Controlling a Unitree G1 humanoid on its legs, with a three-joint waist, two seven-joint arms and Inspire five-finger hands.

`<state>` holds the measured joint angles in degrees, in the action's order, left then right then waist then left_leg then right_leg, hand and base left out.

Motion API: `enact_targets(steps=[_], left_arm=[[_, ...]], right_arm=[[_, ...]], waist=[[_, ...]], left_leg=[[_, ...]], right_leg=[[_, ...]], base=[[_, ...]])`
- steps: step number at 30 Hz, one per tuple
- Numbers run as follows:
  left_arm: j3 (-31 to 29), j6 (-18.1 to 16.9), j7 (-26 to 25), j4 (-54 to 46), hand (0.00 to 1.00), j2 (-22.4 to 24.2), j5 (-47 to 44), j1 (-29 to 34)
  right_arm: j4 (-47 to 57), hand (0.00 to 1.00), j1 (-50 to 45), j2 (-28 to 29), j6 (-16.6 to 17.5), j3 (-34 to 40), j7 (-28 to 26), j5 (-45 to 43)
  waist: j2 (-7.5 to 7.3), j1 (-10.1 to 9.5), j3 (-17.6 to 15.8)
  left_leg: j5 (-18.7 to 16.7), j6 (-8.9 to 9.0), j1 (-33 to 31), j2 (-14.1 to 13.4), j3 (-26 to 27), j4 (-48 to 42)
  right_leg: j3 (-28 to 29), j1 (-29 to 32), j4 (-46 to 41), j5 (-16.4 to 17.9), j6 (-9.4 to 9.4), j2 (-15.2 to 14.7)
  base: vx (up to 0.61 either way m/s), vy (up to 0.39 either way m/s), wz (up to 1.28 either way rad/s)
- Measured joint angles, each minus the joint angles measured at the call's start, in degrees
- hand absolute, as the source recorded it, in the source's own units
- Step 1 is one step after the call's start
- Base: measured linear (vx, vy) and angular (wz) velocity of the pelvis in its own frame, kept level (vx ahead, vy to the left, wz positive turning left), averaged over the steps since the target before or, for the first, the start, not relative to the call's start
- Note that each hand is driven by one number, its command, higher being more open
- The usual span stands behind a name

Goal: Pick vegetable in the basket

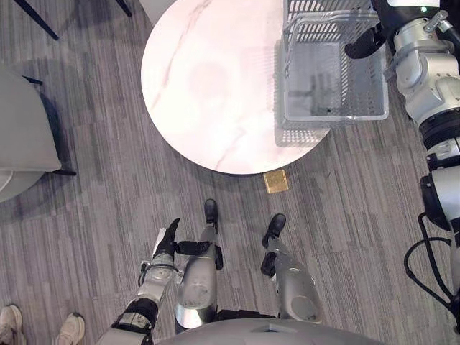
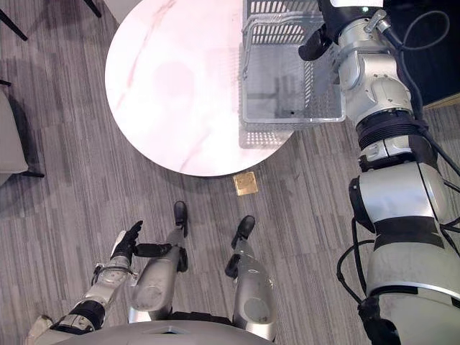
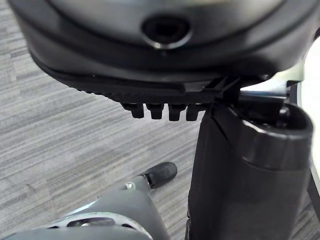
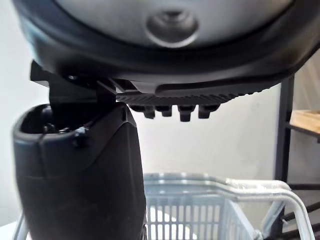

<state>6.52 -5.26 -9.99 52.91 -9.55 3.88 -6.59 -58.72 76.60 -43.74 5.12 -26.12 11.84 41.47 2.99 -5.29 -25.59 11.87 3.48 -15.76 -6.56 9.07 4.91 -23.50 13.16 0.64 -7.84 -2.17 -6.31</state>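
Observation:
A grey slatted plastic basket (image 1: 334,115) stands on the right edge of a round white marble table (image 1: 208,86), with its wire handle folded along the rim. Through its walls I see just its grey bottom. My right hand (image 1: 363,44) is raised at the basket's far right corner, above the rim, holding nothing. The right wrist view looks past its thumb (image 4: 80,175) to the basket's rim (image 4: 200,200) below, and its fingers are relaxed. Low beside my legs hangs my left hand (image 1: 167,241), fingers straight and with nothing in it.
A small gold square plate (image 1: 276,181) lies on the grey carpet just under the table's near edge. A grey chair (image 1: 21,129) stands at the left. A person's white shoes (image 1: 70,329) show at the lower left corner.

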Motion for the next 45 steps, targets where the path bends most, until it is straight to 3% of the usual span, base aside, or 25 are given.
enact_targets(steps=[8, 23, 30, 44, 45], left_arm=[[0.9, -0.1, -0.4, -2.0, 1.00, 0.5, 0.0, -0.1], [1.5, -0.1, -0.6, -3.0, 1.00, 0.7, 0.0, -0.3], [1.6, 0.0, -0.6, -2.9, 1.00, 0.7, 0.0, -0.3], [1.6, -0.1, -0.6, -3.1, 1.00, 0.7, 0.0, -0.3], [1.7, -0.1, -0.6, -3.1, 1.00, 0.7, 0.0, -0.3]], right_arm=[[-2.4, 1.00, 1.0, 1.0, -1.1, 0.9, 0.1, -0.2], [-4.6, 1.00, 1.0, -0.2, -1.5, 1.3, 0.5, -0.2], [-4.6, 1.00, 1.0, -3.5, -1.1, 0.6, 0.5, -0.1], [-4.8, 1.00, 2.3, -3.7, -1.0, -0.4, 0.7, 0.1], [-4.8, 0.00, 2.4, -3.7, -1.0, -0.4, 0.8, 0.1]], waist=[[1.35, -0.07, -1.2], [2.26, -0.15, -1.7], [2.27, -0.58, -1.7], [2.34, -0.76, -1.7], [2.35, -0.79, -1.7]], left_leg=[[0.4, 0.00, -0.8, 0.0, -0.6, 0.0], [1.0, -0.15, -2.2, 0.1, -1.2, 0.0], [1.0, -0.14, -2.3, 0.0, -1.2, 0.0], [1.3, -0.23, -3.2, 0.1, -1.4, 0.0], [1.3, -0.24, -3.2, 0.1, -1.4, 0.0]], right_leg=[[-0.5, 0.5, -0.3, 0.0, 0.01, -0.1], [-1.1, 1.8, -1.0, 0.0, 0.04, -0.2], [-1.1, 2.0, -1.1, 0.0, 0.05, -0.2], [-1.2, 2.9, -1.5, 0.1, 0.09, -0.4], [-1.2, 2.9, -1.5, 0.1, 0.09, -0.4]], base=[[0.00, 0.016, 0.02], [0.00, 0.010, 0.02], [0.00, 0.003, 0.00], [0.01, 0.008, 0.01], [0.00, 0.000, 0.00]])
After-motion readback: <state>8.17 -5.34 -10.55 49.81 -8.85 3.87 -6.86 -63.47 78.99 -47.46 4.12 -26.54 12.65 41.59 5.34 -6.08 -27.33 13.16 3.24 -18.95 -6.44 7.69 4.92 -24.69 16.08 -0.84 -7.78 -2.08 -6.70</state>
